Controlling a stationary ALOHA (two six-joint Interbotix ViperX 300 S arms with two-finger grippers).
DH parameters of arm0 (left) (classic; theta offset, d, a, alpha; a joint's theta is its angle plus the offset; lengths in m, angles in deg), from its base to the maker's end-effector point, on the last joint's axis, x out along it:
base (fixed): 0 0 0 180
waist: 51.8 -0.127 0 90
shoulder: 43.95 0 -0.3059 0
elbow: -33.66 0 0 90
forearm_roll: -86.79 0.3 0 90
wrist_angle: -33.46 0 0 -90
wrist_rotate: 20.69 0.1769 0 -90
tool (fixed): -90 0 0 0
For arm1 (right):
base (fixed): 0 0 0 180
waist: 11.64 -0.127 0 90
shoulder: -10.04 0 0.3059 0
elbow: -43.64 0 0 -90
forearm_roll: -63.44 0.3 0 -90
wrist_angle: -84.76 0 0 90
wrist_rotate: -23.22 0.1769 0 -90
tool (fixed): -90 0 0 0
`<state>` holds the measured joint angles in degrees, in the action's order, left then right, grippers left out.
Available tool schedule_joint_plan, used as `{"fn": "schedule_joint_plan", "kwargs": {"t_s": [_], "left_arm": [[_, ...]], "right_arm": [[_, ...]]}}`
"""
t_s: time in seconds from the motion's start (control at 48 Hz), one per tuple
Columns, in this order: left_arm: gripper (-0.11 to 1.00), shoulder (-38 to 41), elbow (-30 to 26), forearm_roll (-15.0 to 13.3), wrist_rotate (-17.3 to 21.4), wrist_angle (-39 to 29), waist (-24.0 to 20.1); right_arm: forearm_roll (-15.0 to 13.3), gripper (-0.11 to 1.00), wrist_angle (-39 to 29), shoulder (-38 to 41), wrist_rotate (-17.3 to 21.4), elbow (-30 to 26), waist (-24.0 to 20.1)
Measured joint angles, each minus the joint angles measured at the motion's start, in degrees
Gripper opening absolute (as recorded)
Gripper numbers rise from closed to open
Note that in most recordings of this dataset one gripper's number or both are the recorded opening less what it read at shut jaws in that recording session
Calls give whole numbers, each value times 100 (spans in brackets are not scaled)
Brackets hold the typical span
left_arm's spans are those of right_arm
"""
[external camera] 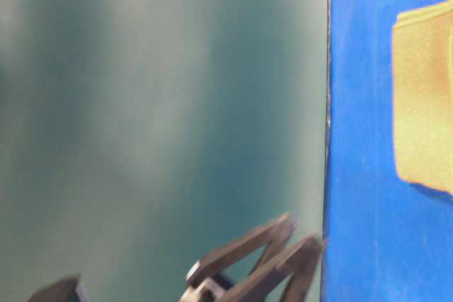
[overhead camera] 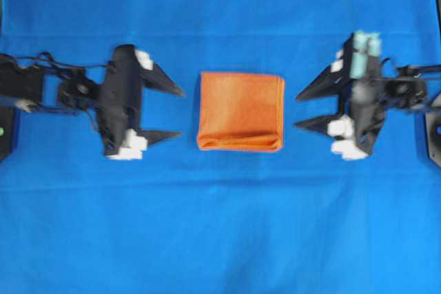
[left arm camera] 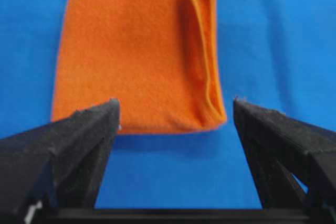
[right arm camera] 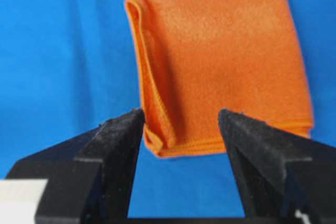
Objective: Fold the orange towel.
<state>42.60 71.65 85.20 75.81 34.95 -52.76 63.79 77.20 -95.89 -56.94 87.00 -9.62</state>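
Towel sits mid-table on the blue cloth, between the two grippers and touching neither. It's already doubled over: stacked hemmed edges run along its 6 o'clock side in the overhead view, while the other three sides look clean.

Left gripper is at 9 o'clock of the towel, jaws spread wide, nothing in them. Right gripper is at 3 o'clock, jaws also wide apart and empty. Both tips point at the towel but stand clear of it. The wrist views agree: the towel shows through the gap between each pair of fingers, out ahead of them.

Handling, my read:
- Light, soft, limp terry. No stiffness, so it will drape and sag from any single pinch.
- Grippy nap, unlikely to slip from the pads; not fragile.
- Layers can shear apart. Pinch through the full stack at the hem or the top layer peels off alone.
- Best hold: the two corners on one side, one per gripper, right at the stitched edge where it's thickest.
- The blue cloth underneath is also soft; a low pinch could snag it along with the towel.

The fold looks done or nearly so.
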Motion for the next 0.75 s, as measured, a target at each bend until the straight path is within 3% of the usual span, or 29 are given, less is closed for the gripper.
{"fn": "schedule_joint_plan", "kwargs": {"t_s": [0.188, 0.438, 0.751], "left_arm": [[82, -914, 492, 0, 0, 44, -88], [81, -2725, 1354, 0, 26, 105, -220], [81, -4896, 2391, 0, -35, -396, -220]], "right_arm": [[-141, 62, -79, -1037, 0, 352, 0], [-422, 62, -431, -2663, 0, 826, 44], [-527, 61, -475, -4113, 0, 1731, 272]]}}
